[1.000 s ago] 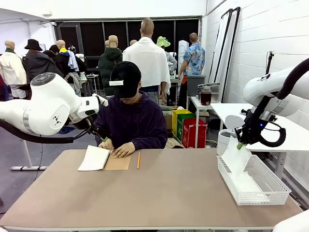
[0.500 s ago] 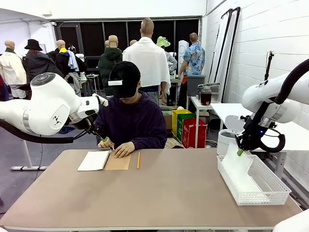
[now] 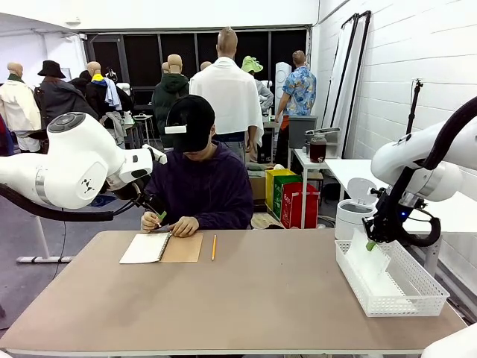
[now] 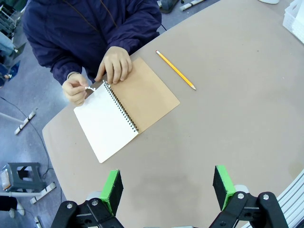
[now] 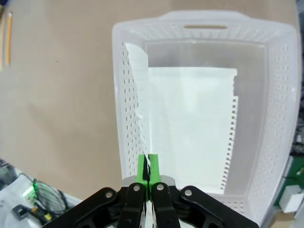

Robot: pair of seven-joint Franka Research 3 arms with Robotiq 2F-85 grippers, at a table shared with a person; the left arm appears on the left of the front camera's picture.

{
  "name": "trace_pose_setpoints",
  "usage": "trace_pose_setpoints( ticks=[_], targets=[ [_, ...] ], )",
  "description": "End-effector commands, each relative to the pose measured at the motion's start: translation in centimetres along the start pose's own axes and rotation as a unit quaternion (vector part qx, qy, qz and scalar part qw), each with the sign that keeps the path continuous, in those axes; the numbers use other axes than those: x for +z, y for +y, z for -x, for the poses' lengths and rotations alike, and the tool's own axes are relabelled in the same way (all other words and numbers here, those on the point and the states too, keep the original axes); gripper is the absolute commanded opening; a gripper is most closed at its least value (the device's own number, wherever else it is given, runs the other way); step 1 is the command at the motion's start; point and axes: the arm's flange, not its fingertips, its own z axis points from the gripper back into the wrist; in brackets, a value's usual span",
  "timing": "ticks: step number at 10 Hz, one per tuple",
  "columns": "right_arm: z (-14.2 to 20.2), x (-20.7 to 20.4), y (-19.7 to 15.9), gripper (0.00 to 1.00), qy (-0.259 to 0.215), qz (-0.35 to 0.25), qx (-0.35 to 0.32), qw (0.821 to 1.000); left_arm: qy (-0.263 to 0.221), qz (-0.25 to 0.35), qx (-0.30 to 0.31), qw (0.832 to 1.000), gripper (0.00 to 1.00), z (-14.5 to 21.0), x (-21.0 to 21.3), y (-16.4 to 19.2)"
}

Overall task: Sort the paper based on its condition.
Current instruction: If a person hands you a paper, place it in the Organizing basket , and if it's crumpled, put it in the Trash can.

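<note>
Your right claw [image 5: 148,167] is pinching the thin, floppy white paper sheet [image 5: 142,133] by its top edge inside the white mesh plastic basket [image 5: 280,118], so expect it to curl and tear easily.

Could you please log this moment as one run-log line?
right hand: shut on sheet, over basket | left hand: open, above table | person: at notebook

Tan surface [image 3: 261,298]: open spiral notebook [image 3: 160,247] and pencil [image 3: 213,247] far side, white mesh basket [image 3: 391,280] right edge.
</note>
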Motion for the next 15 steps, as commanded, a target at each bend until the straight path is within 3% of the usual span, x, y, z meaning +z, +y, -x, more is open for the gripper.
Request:
trace_pose_setpoints(
  ticks=[1,7,12,13,15],
  targets=[
    [1.4,-1.1,0.5,0.0,-0.008,0.021,-0.018,1.0,0.001,0.001,0.001,1.0,1.0,-0.1,0.0,0.1],
    [2.1,-3.4,0.2,0.0,-0.005,0.11,-0.076,0.991,0.001,0.001,0.001,1.0,1.0,-0.1,0.0,0.1],
    [2.2,-4.1,0.6,0.95,0.02,0.16,-0.101,0.982,0.001,0.001,0.001,1.0,1.0,-0.1,0.0,0.1],
    [2.1,-4.3,0.7,1.0,0.025,0.17,-0.107,0.979,0.001,0.001,0.001,1.0,1.0,-0.1,0.0,0.1],
    [2.2,-4.5,1.0,1.0,0.031,0.196,-0.119,0.973,0.001,0.001,0.001,1.0,1.0,-0.1,0.0,0.1]
  ],
)
